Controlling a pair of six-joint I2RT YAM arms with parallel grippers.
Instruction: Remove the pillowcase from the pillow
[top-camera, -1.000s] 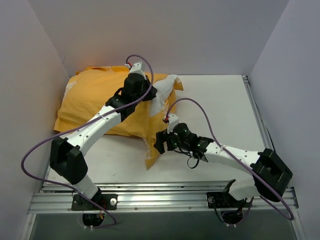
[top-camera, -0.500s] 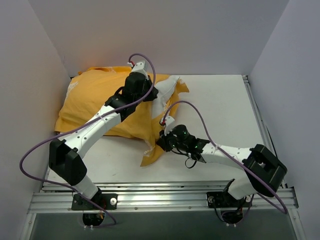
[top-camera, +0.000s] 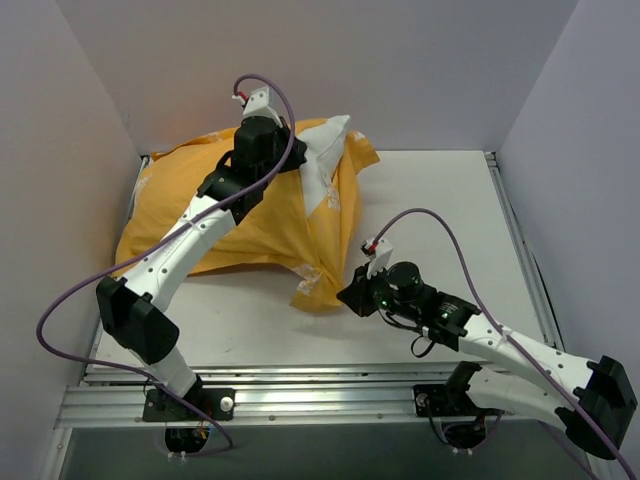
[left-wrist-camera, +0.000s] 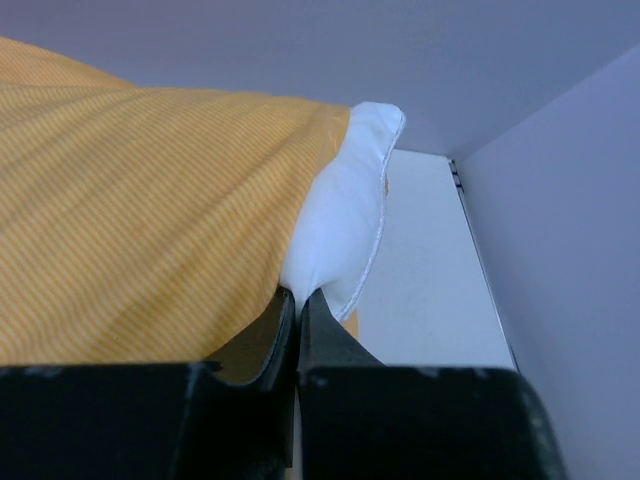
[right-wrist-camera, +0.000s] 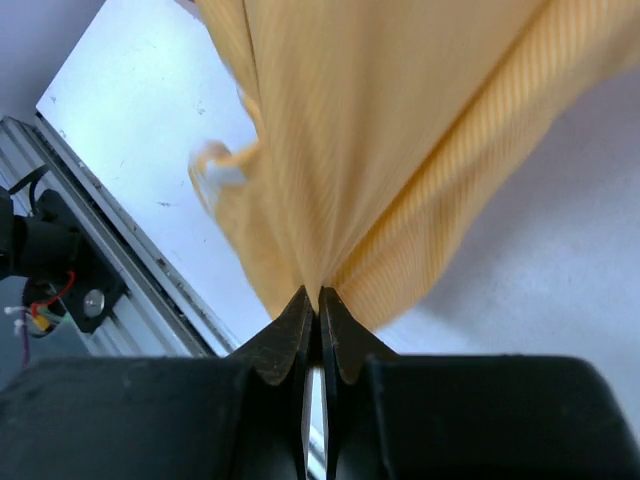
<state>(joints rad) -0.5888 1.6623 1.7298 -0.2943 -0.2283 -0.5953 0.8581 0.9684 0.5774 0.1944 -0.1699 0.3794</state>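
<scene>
The orange-yellow pillowcase (top-camera: 170, 190) lies bunched at the back left of the table, with the white pillow (top-camera: 330, 145) poking out of its right end. My left gripper (top-camera: 298, 165) is raised over it and shut on the pillow's white corner (left-wrist-camera: 345, 220), beside the orange cloth (left-wrist-camera: 140, 230). My right gripper (top-camera: 350, 297) sits low near the front and is shut on the pillowcase's hanging edge (top-camera: 320, 280). In the right wrist view the orange fabric (right-wrist-camera: 380, 150) fans up, taut, from the pinched jaws (right-wrist-camera: 318, 292).
The white table (top-camera: 440, 200) stretches to the right of the pillow. Walls enclose the back and both sides. An aluminium rail (top-camera: 320, 400) runs along the near edge by the arm bases. A purple cable (top-camera: 440, 225) loops above the right arm.
My right gripper shut on the pillowcase edge and drew back toward the near right, stretching the cloth. My left gripper rose and moved back with the pillow corner.
</scene>
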